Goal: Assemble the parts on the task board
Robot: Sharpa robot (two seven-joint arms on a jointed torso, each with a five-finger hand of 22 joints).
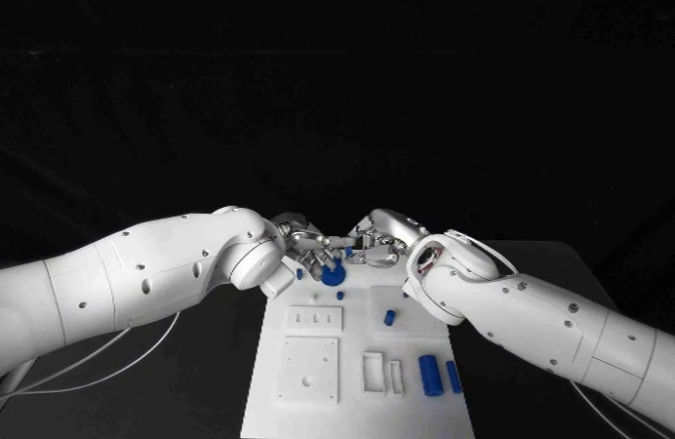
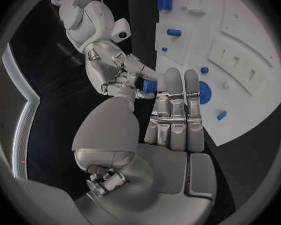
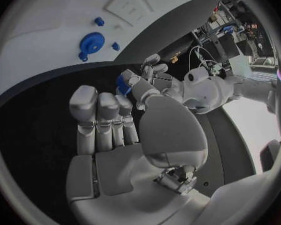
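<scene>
My two hands meet above the far end of the white task board (image 1: 352, 400). The left hand (image 1: 298, 239) and the right hand (image 1: 382, 239) both touch one small blue part (image 2: 148, 86) held between them, off the board's far edge. In the left wrist view the right hand (image 2: 109, 67) has its fingertips on that part, while the left hand (image 2: 175, 105) keeps its other fingers straight. The right wrist view mirrors this: the right hand pinches the blue part (image 3: 123, 82) beside the left hand. A round blue disc (image 1: 332, 274) sits on the board just below the hands.
A short blue peg (image 1: 390, 316) stands mid-board. Two longer blue cylinders (image 1: 429, 374) (image 1: 453, 376) lie near the board's right edge. White recessed blocks (image 1: 309, 369) occupy the board's left half. Black table (image 1: 211, 380) surrounds the board.
</scene>
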